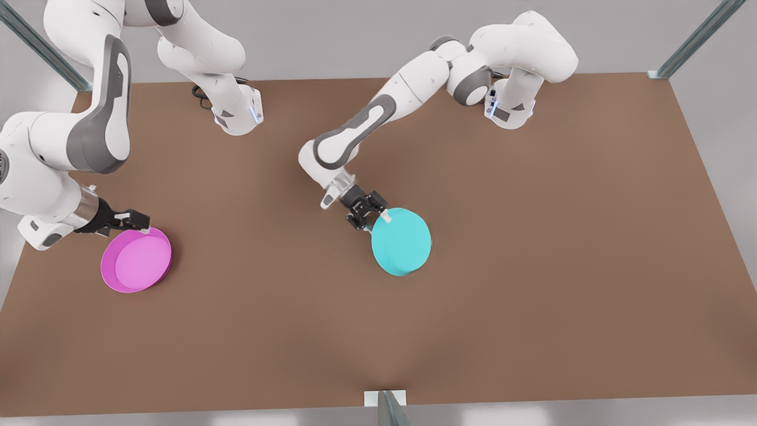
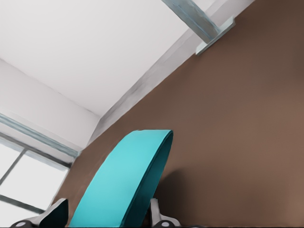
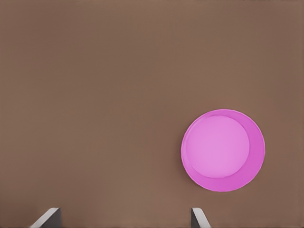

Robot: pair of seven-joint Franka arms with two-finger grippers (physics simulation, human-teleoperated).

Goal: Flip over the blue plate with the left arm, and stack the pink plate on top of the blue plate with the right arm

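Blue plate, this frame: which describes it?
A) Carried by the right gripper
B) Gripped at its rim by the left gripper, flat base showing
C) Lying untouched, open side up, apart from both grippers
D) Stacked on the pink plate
B: the left gripper has a finger on either side of the blue plate rim, seen edge-on in the left wrist view, its flat base facing the front camera.
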